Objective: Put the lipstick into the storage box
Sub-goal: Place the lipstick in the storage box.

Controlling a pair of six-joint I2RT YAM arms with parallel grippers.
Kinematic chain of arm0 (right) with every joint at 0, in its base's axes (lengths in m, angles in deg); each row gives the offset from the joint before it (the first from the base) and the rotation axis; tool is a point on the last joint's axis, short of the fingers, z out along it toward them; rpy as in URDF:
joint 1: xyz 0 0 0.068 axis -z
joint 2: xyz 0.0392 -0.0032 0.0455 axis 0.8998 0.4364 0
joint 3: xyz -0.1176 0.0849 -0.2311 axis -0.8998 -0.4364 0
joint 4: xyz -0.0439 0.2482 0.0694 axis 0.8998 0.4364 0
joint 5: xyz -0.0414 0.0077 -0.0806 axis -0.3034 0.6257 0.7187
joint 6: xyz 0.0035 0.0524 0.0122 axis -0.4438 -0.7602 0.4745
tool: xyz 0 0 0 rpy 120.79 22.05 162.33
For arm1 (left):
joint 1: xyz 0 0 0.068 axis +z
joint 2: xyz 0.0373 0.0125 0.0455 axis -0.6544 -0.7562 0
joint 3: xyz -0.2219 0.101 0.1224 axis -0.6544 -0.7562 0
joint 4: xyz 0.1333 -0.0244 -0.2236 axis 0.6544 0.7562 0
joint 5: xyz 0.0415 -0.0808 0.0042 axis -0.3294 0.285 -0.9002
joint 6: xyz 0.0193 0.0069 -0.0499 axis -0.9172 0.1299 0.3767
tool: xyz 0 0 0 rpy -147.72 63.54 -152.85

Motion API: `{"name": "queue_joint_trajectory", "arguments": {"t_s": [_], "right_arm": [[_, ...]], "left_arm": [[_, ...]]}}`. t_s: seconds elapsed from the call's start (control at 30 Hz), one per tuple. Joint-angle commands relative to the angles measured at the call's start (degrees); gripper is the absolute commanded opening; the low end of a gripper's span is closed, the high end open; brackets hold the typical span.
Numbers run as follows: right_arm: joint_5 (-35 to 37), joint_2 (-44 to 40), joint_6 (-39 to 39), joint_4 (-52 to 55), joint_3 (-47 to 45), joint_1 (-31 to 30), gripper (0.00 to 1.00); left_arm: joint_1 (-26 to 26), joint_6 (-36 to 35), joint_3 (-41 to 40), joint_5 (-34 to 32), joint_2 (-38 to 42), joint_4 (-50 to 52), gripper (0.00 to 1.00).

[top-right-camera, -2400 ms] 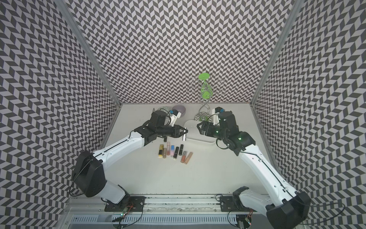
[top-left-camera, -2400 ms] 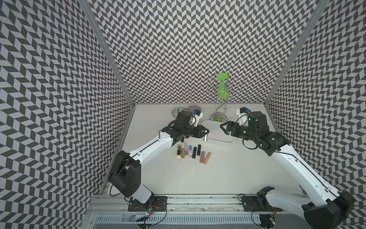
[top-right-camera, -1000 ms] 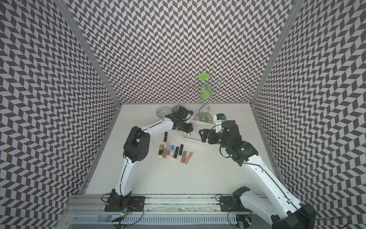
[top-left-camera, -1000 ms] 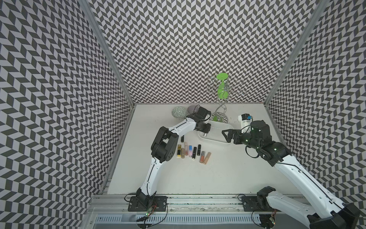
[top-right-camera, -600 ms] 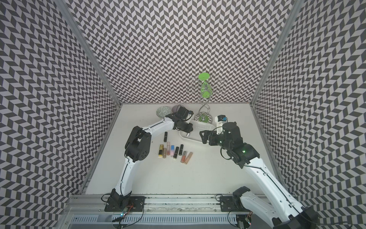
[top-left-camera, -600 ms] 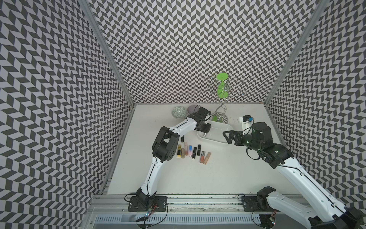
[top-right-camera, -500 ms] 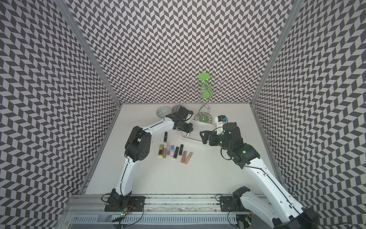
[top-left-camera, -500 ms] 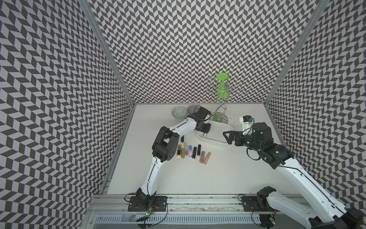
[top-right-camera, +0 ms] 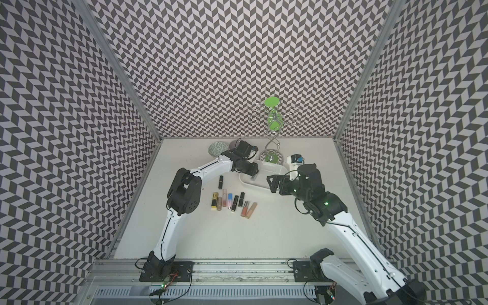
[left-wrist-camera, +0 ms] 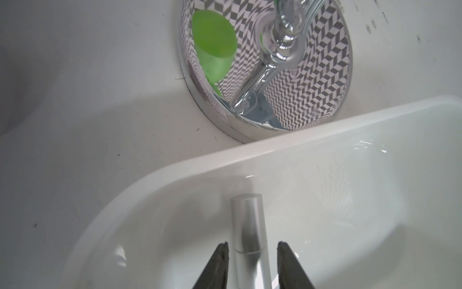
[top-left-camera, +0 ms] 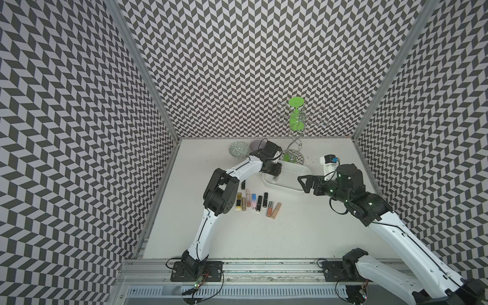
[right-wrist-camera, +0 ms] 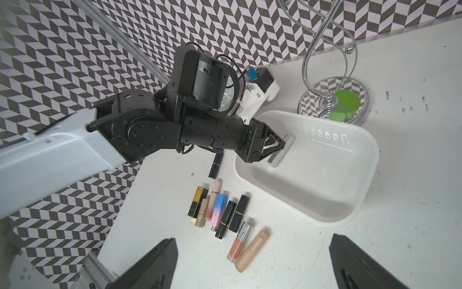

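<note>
Left end effector [left-wrist-camera: 252, 252] stands narrowly parted around silver lipstick [left-wrist-camera: 248, 225] inside white storage box [left-wrist-camera: 325, 140], not gripping; right end effector [right-wrist-camera: 252, 237] hangs spread wide.

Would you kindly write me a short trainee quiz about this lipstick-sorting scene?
1. True or false: the silver lipstick is between the left end effector's fingers, inside the storage box.
2. The right end effector holds: A) a lipstick; B) a bowl; C) nothing.
3. What colour is the lone lipstick lying apart from the row?
Key: 1 true; 2 C; 3 black.
</note>
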Motion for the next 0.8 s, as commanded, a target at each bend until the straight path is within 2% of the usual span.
{"name": "queue_joint_trajectory", "arguments": {"t_s": [0.0, 0.23, 0.43, 0.63, 0.77], "right_arm": [[0.6, -1.5, 1.1, -1.0, -0.1, 0.3, 1.0], [-0.7, -0.9, 1.0, -0.5, -0.2, 0.4, 1.0], [-3.3, 2.8, -0.2, -0.3, -0.1, 0.4, 0.98], [-7.0, 5.8, -0.6, -1.4, -0.3, 0.4, 0.95], [-7.5, 8.7, -1.1, 0.7, 0.2, 0.2, 0.92]], "left_arm": [[-0.2, 0.7, 2.0, 0.9, -1.8, 0.9, 0.38], [-0.3, 3.1, 2.4, 4.5, 2.2, -0.6, 0.44], [-0.4, 5.2, -2.1, 9.3, 11.8, -5.4, 0.49], [-0.4, 4.8, -13.2, 7.8, 24.7, -8.4, 0.53], [-0.4, 4.8, -25.1, 6.1, 35.4, -11.3, 0.56]]}}
